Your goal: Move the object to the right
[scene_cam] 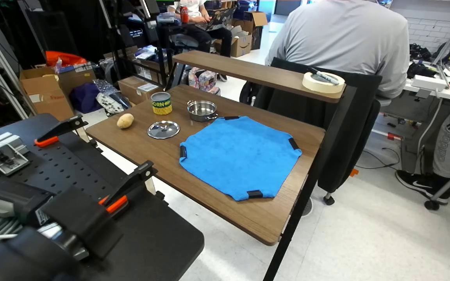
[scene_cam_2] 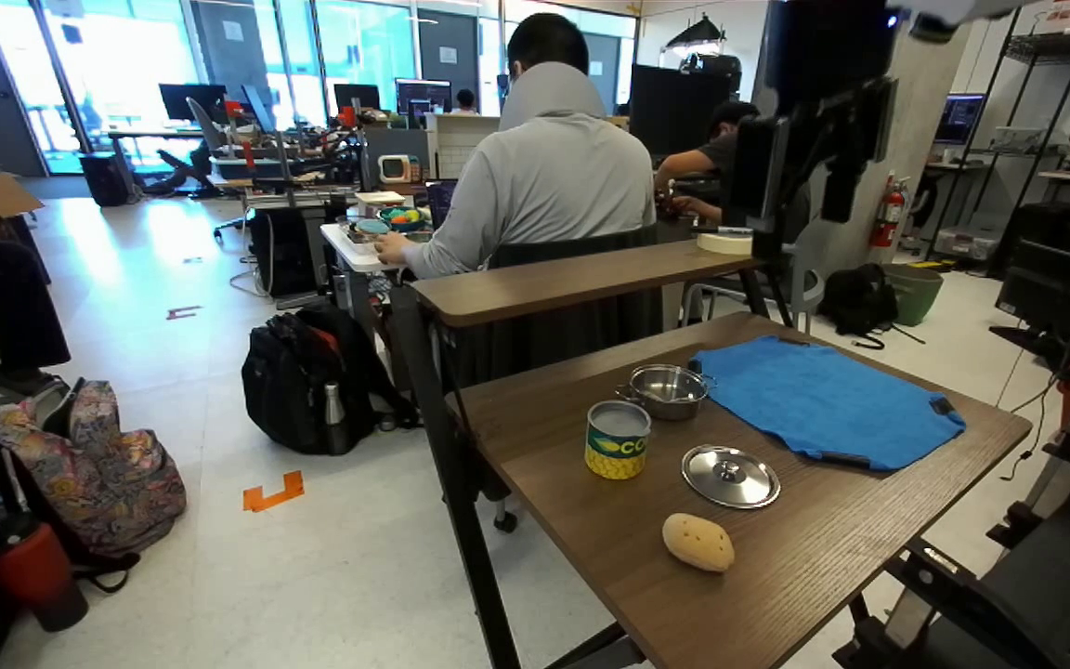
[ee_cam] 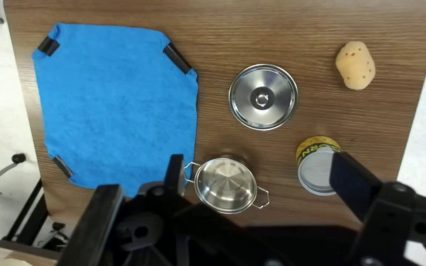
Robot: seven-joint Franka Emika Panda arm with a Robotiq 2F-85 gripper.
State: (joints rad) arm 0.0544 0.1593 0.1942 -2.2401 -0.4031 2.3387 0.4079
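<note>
The object is a short can with a yellow and green corn label and a grey top. It stands upright on the brown table in both exterior views (scene_cam: pixel 161 104) (scene_cam_2: pixel 617 444). In the wrist view the can (ee_cam: pixel 314 170) lies at the right, its edge partly covered by a finger. My gripper (ee_cam: pixel 258 171) is open with nothing between its fingers. In an exterior view the gripper (scene_cam_2: pixel 800 181) hangs well above the table, over the far side, apart from the can.
A metal pot (scene_cam: pixel 202 111) stands beside the can. A metal lid (scene_cam_2: pixel 730 476) and a tan potato (scene_cam_2: pixel 698 542) lie near it. A blue cloth (scene_cam: pixel 240 156) covers much of the table (scene_cam: pixel 264 226). A raised shelf (scene_cam: pixel 248 72) with a tape roll (scene_cam: pixel 322 82) runs along one edge.
</note>
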